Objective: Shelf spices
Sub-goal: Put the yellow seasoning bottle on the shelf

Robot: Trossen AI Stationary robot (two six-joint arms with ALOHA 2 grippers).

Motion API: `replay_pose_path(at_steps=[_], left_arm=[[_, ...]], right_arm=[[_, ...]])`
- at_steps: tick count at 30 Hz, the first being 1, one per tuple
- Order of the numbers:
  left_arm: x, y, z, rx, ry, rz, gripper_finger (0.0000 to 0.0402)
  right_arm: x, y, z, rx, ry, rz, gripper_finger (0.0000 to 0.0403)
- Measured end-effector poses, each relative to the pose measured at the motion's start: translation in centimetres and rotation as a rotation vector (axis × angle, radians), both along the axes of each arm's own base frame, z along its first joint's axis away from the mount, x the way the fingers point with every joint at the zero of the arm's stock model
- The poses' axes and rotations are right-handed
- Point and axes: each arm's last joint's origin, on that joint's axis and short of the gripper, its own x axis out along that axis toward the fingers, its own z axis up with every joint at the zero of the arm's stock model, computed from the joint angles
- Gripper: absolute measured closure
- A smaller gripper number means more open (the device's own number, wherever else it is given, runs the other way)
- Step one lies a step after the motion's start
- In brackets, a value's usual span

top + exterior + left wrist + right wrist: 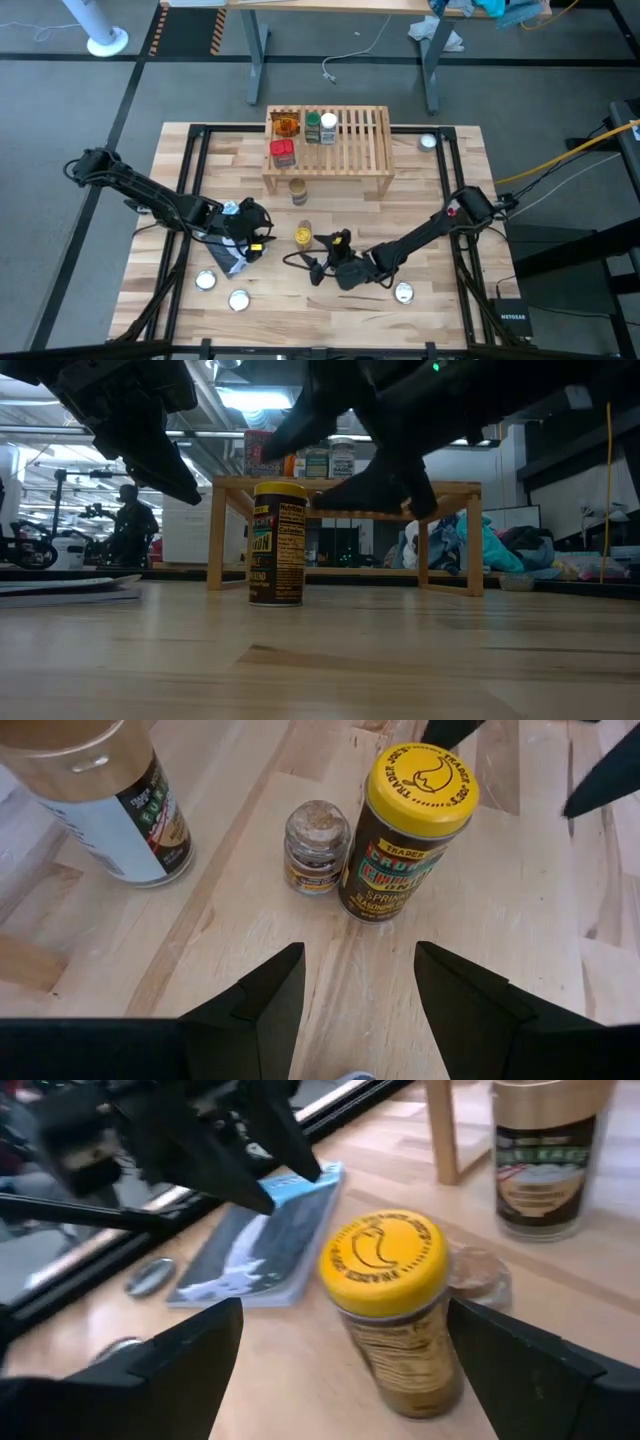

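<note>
On the counter (420,200), the yellow-lidded spice jar (303,234) stands at 6 o'clock from the shelf (340,165), the right end effector (340,1370) spread wide and empty just short of it, seemingly to grasp, while the left end effector (355,995) waits half open at its 9 o'clock.

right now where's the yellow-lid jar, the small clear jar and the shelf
yellow-lid jar (421,780), left wrist view, centre of its lid
small clear jar (317,832), left wrist view, its cork-coloured top
shelf (352,140), high view, bare slats of its top
</note>
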Motion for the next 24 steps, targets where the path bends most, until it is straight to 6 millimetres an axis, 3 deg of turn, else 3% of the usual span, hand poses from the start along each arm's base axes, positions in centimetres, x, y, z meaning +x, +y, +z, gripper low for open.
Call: replay_pose_path(at_steps=[24], left_arm=[[0.0,0.0,0.0,0.0,0.0,0.0,0.0219]], right_arm=[[1.5,0.4,-2.9,-0.092,0.089,-0.07,0.0045]])
